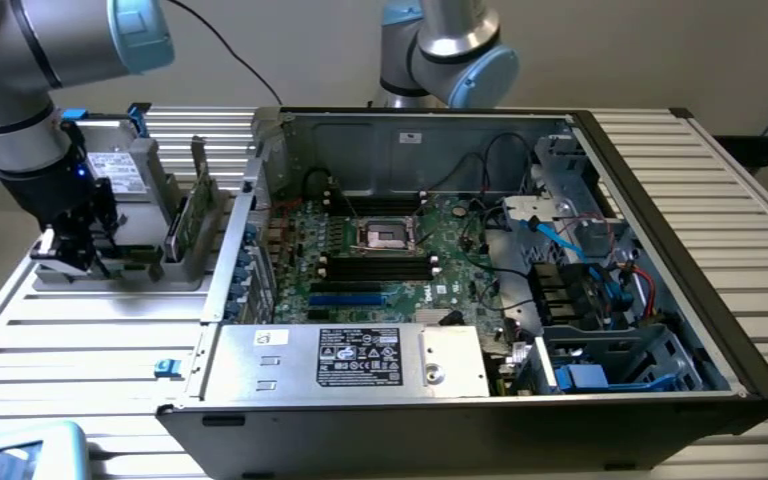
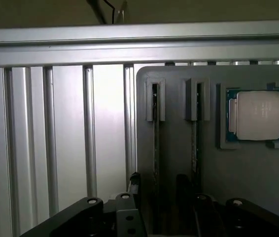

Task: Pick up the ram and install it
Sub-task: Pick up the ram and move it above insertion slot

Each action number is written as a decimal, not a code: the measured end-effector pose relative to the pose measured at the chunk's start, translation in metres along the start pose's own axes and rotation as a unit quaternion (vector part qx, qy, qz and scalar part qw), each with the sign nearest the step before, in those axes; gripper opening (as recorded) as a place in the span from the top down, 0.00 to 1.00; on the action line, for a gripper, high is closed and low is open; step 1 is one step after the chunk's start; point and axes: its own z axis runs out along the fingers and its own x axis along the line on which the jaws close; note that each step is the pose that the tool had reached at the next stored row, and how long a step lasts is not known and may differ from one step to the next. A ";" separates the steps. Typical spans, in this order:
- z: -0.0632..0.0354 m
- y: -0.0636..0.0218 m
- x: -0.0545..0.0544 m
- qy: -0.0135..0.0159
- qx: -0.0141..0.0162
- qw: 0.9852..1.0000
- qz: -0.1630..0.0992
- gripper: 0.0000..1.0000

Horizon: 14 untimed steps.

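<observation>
- A ribbed metal table point(image 1: 77, 340) of pale slats stands before a plain, light wall; in the wrist view the same slats point(image 2: 70, 148) run beside a grey holder point(image 2: 258, 182).
- One open computer case point(image 1: 398, 140) lies on the table towards the exterior view's right, its green motherboard point(image 1: 411, 290) facing up with black memory slots point(image 1: 377, 266) side by side near the middle.
- The grey holder point(image 1: 117, 280) sits on the table just beside the case, on the exterior view's left, with one silver drive point(image 1: 128, 175) bearing a white label standing in it.
- Two arms are in the exterior view: one point(image 1: 17, 90) reaches down over the holder, and a second point(image 1: 444, 50) rises behind the case.
- Two memory sticks stand on edge in two parallel slots of the holder; one square silver processor point(image 2: 258, 114) rests in its own recess next to them.
- The ram point(image 2: 155, 143) is the stick further from the processor; the second stick point(image 2: 197, 143) lies between the two.
- The pincer point(image 1: 71, 250) hangs low over the holder; in the wrist view the pincer point(image 2: 157, 185) has its jaws apart, one on each side of the ram, holding nothing.
</observation>
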 end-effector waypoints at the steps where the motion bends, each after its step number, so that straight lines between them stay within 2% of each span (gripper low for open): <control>1: 0.0004 0.0000 0.000 0.000 0.000 1.000 0.000 0.57; 10: 0.0050 -0.0004 -0.003 0.002 0.000 1.000 0.000 0.57; 12: 0.0051 -0.0003 -0.003 0.002 0.000 1.000 0.000 0.60; 14: 0.0052 -0.0004 -0.003 0.002 0.000 1.000 0.000 0.72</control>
